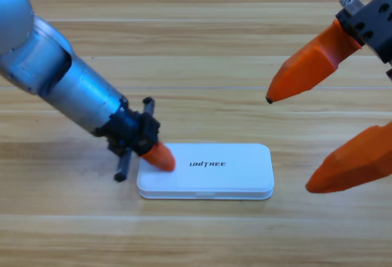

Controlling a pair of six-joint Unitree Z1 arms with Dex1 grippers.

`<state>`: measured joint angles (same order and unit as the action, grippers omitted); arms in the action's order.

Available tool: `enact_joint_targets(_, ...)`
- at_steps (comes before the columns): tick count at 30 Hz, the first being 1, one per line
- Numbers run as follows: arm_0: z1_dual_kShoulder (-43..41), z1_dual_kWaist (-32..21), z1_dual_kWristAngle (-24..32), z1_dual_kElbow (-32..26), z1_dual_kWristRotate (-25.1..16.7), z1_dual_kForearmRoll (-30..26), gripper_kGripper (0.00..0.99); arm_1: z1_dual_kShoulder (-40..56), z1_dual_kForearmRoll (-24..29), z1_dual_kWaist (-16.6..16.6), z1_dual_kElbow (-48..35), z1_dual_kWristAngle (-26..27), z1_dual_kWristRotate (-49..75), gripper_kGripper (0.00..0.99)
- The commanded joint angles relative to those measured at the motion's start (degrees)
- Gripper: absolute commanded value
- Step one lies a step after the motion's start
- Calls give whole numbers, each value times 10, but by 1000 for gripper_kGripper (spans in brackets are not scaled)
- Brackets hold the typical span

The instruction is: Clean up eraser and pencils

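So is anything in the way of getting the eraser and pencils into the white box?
The eraser and pencils are not in view. The white box lies shut on the table, its lid covering the inside. The left gripper presses on its left end; the right gripper waits open at the right.

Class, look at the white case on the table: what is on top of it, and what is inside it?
The left gripper presses on the left end of the closed white case. Its lid hides the inside, so no eraser or pencils show. The right gripper waits open at the right edge.

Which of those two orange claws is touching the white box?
The left gripper, pressing on the closed white case at its left end. The right gripper hangs apart, wide open.
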<state>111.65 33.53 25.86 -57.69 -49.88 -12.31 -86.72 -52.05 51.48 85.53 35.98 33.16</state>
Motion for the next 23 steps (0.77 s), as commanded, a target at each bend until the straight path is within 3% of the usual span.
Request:
enact_joint_targets(1, -93, 14, -39, -60, 6, -164, 0, -19, 8, -5, -11, 14, -2, 917)
enact_joint_targets(2, -127, 14, -46, -80, 4, -199, 199, -19, 8, -5, -11, 14, -2, 917)
enact_joint_targets(3, -162, 14, -50, -96, 6, -229, 525, -19, 8, -5, -11, 14, -2, 917)
enact_joint_targets(4, -195, 14, -50, -115, 13, -259, 790, -19, 8, -5, -11, 14, -2, 917)
enact_joint_targets(5, -223, 19, -53, -134, 23, -288, 931, -19, 8, -5, -11, 13, -2, 917)
enact_joint_targets(6, -247, 25, -54, -151, 30, -315, 980, -19, 8, -5, -11, 14, -2, 917)
enact_joint_targets(9, -321, 52, -56, -172, 55, -371, 990, -19, 8, -5, -12, 13, -2, 917)
enact_joint_targets(13, -384, 120, -46, -162, 106, -388, 990, -20, 8, -5, -12, 13, -2, 917)
enact_joint_targets(17, -391, 171, -8, -158, 141, -387, 990, -21, 8, -5, -11, 13, -2, 917)
enact_joint_targets(23, -367, 194, 13, -153, 145, -376, 990, -21, 8, -5, -12, 14, -2, 917)
